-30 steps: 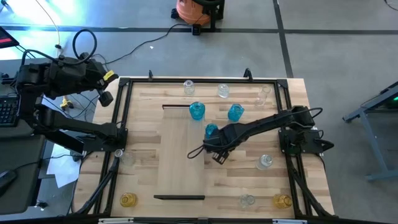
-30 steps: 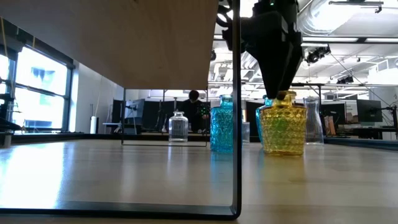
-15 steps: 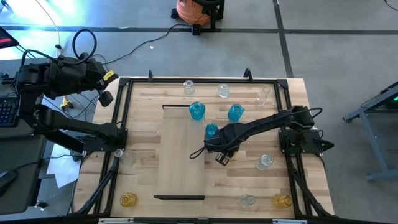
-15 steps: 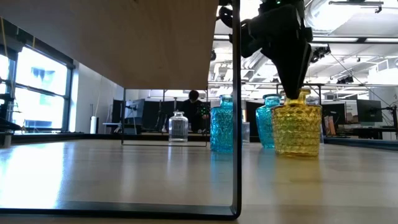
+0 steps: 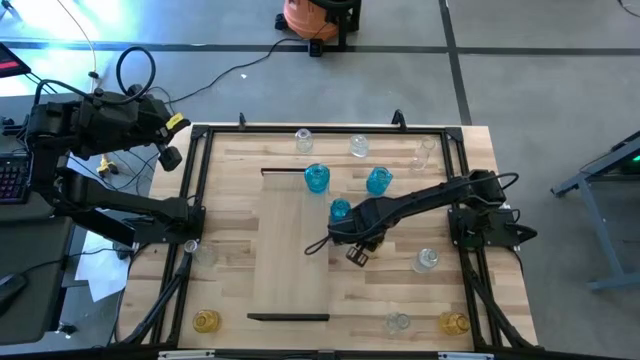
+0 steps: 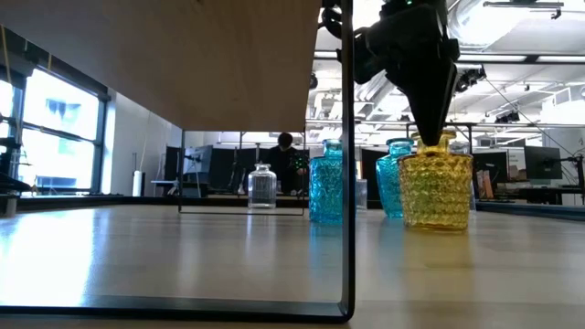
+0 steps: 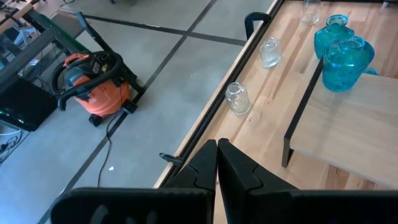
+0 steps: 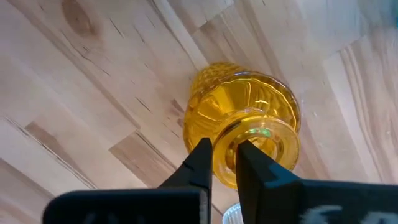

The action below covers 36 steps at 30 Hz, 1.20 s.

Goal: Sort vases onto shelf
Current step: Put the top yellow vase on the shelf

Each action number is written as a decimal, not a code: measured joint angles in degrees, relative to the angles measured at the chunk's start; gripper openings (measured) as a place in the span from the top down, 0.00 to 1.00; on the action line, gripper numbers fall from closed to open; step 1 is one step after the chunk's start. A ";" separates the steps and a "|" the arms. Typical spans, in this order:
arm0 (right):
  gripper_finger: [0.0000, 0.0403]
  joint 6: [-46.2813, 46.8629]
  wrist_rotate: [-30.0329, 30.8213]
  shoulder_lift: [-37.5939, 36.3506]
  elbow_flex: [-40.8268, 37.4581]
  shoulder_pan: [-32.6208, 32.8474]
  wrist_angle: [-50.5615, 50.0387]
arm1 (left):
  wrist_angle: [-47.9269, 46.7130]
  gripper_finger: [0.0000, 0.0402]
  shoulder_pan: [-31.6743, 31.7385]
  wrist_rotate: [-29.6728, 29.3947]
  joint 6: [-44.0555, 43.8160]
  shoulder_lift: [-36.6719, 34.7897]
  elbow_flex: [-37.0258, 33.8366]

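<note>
A yellow glass vase (image 6: 437,192) stands upright on the plank table just right of the shelf (image 5: 290,250), a pale raised wood panel. My right gripper (image 6: 430,135) points down from above and is shut on the vase's mouth; in the high view the gripper (image 5: 356,252) hides the vase. One blue vase (image 5: 317,178) stands at the shelf's far end, another (image 5: 339,210) at its right edge, a third (image 5: 378,181) on the table. My left gripper (image 7: 216,155) is shut and waits raised beyond the table's far left corner. My right gripper pinches the yellow vase's mouth rim (image 8: 225,149) between its two fingers, which come from above and point down. One finger (image 8: 200,163) is outside the rim; the other (image 8: 250,160) seems to be over the opening. The vase stands upright with its base on the table.
Clear vases stand along the far edge (image 5: 303,140) (image 5: 358,146) (image 5: 425,152), to the right (image 5: 427,260), near the front (image 5: 397,322) and at the left edge (image 5: 195,250). Yellow vases (image 5: 206,321) (image 5: 455,323) stand at the near corners. Dark shelf legs (image 6: 348,164) rise beside my right gripper.
My right gripper has shut on the yellow vase's mouth, tipping a little as it closed. The vase has slid a short way toward the table's right edge, staying upright on the table.
</note>
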 joint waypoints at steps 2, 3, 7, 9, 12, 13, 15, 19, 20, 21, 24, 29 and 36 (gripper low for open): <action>0.98 0.70 -0.60 0.00 0.18 0.16 -0.18 | 0.01 0.99 0.00 0.00 0.00 0.00 0.00; 0.98 0.84 -0.73 0.01 0.52 0.34 -0.53 | 0.00 0.99 -0.01 0.00 0.00 0.00 0.00; 0.97 1.45 -1.15 0.10 3.37 0.94 -1.81 | 0.00 0.99 -0.02 0.00 0.00 0.00 0.00; 0.98 2.09 -1.04 0.11 5.56 0.91 -3.83 | 0.01 0.99 -0.01 0.00 0.00 0.00 0.00; 0.98 2.49 -0.51 0.11 9.34 0.78 -7.84 | 0.00 0.99 0.00 -0.02 0.00 0.00 0.00; 0.98 2.68 -0.09 0.10 10.83 0.79 -9.52 | 0.01 0.99 0.00 -0.02 -0.04 0.00 0.00; 0.98 3.49 0.75 0.11 14.15 0.84 -13.24 | 0.00 0.99 0.00 -0.02 -0.15 0.00 0.00; 0.99 4.66 2.13 -0.02 21.37 0.85 -18.24 | 0.00 0.99 0.00 -0.02 -0.15 0.00 0.00; 0.99 4.81 2.45 -0.04 23.32 0.84 -17.65 | 0.02 0.99 0.00 -0.02 -0.15 0.00 0.00; 0.99 5.11 2.92 -0.02 25.28 0.84 -17.32 | 0.00 0.99 -0.01 -0.02 -0.15 0.00 -0.02; 0.99 5.49 4.93 -0.08 30.89 0.47 -17.47 | 0.00 0.99 0.00 -0.02 -0.15 0.00 -0.01; 0.99 5.67 7.81 0.11 37.16 -0.09 -17.42 | 0.00 0.99 -0.02 -0.02 -0.11 0.00 -0.02; 0.99 3.85 7.77 0.15 42.08 -1.20 -17.64 | 0.00 0.99 0.00 -0.02 -0.07 0.00 -0.02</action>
